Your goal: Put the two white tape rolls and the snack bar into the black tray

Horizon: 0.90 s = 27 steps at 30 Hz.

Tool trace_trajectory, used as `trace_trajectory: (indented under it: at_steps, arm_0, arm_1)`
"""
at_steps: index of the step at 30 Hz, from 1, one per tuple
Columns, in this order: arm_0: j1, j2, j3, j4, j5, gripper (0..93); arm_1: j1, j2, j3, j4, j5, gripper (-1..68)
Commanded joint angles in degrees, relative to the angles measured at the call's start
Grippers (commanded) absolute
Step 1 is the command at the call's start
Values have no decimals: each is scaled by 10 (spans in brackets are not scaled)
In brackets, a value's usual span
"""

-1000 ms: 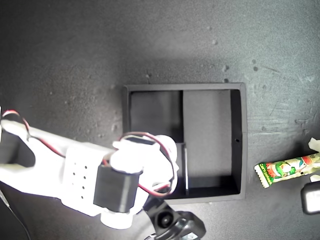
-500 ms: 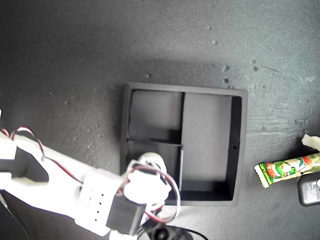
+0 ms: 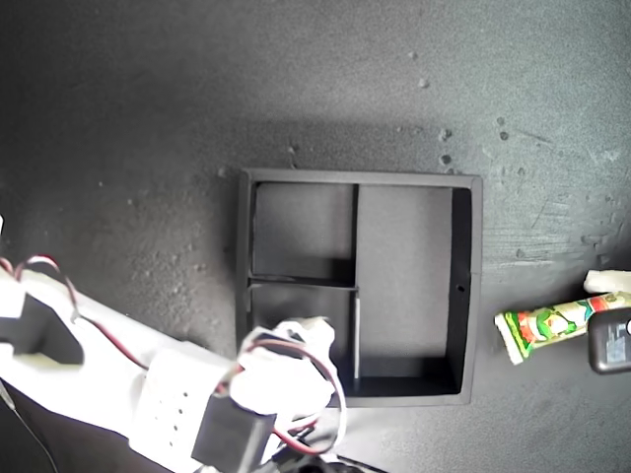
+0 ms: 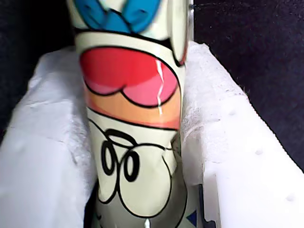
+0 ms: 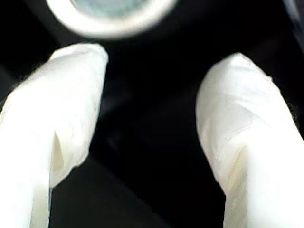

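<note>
At the exterior view's lower left our second arm (image 3: 148,394) reaches in over the dark desk (image 3: 148,118); our second end effector (image 5: 152,114) stands wide, its two white padded fingers (image 5: 61,123) apart with nothing between them; its wrist view shows one white tape roll (image 5: 111,16) with a greyish core lying on black just beyond the fingertips; in the exterior view the arm hides that roll. The black tray (image 3: 468,296) sits in the middle of the exterior view, its upper small compartment and long compartment bare. At the exterior view's right edge, well apart from the tray, our first end effector (image 3: 611,315) is clamped on the snack bar (image 3: 537,328); the first wrist view shows the wrapper pinched between the white pads (image 4: 42,156).
</note>
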Motion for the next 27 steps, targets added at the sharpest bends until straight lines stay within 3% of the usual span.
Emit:
trace_trajectory:
  at_steps: [1, 5, 9, 14, 19, 24, 27]
  arm_0:
    - [-46, 218, 105, 10, 16, 141]
    - [-64, 435, 298, 10, -9, 140]
    - [-47, 610, 510, -1, -74, 150]
    - [25, 732, 758, -112, -168, 155]
    - [121, 800, 980, -312, -258, 148]
    - [210, 753, 1063, -468, -320, 132]
    - [240, 674, 1034, -504, -330, 132]
  arm_1:
    - [18, 5, -28, 53, -112, 0]
    - [62, 15, -104, 181, -156, -1]
    - [137, 47, -194, 319, -232, -1]
    - [264, 47, -322, 434, -383, -2]
    - [362, 42, -439, 509, -527, -2]
    - [391, 38, -532, 523, -687, -3]
    - [385, 31, -574, 523, -774, -3]
